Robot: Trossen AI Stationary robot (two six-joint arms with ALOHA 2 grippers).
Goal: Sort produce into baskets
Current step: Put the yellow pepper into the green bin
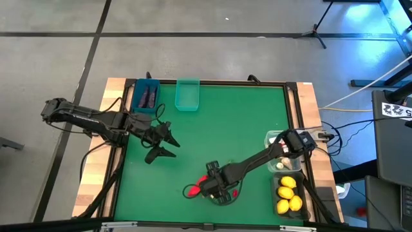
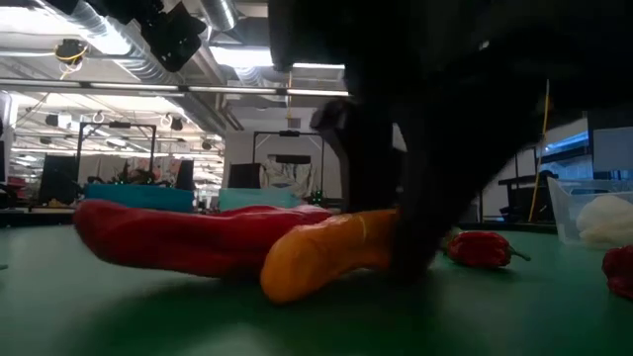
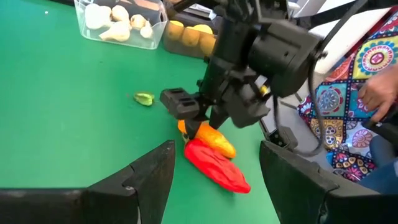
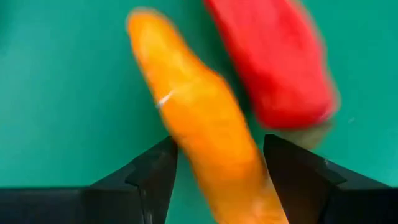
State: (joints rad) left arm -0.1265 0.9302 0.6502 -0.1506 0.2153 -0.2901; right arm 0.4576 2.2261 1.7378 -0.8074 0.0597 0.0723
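**Fingers set around the carrot, down by the near edge**

My right gripper [image 4: 214,180] is down on the green mat [image 1: 212,122] near its front edge, fingers parted with the orange carrot [image 4: 199,124] lying between them. I cannot tell whether the pads actually press on it. The carrot is smooth, glossy and tapered, with a rounded tip. Just beside it lies a long red chili pepper [image 4: 273,62], equally smooth and plump, the two touching along their length in the low view. A second, smaller red pepper [image 2: 480,247] sits apart on the mat, and a tiny green bit [image 3: 144,98] lies on its own.

My left gripper [image 1: 161,143] hangs open and empty over the mat's left half.

The clear bin [image 3: 121,22] holds knobbly cream-white garlic bulbs; the dark grey bin [image 1: 290,193] beside it holds yellow lemons. At the far edge, the blue bin [image 1: 145,95] holds dark purple eggplants, beside the translucent teal bin [image 1: 187,95].

The mat sits in a wooden-rimmed table on a grey floor. Behind it, a workshop with ceiling pipes and strip lights. A person's hand [image 3: 379,93] shows above patterned cloth.
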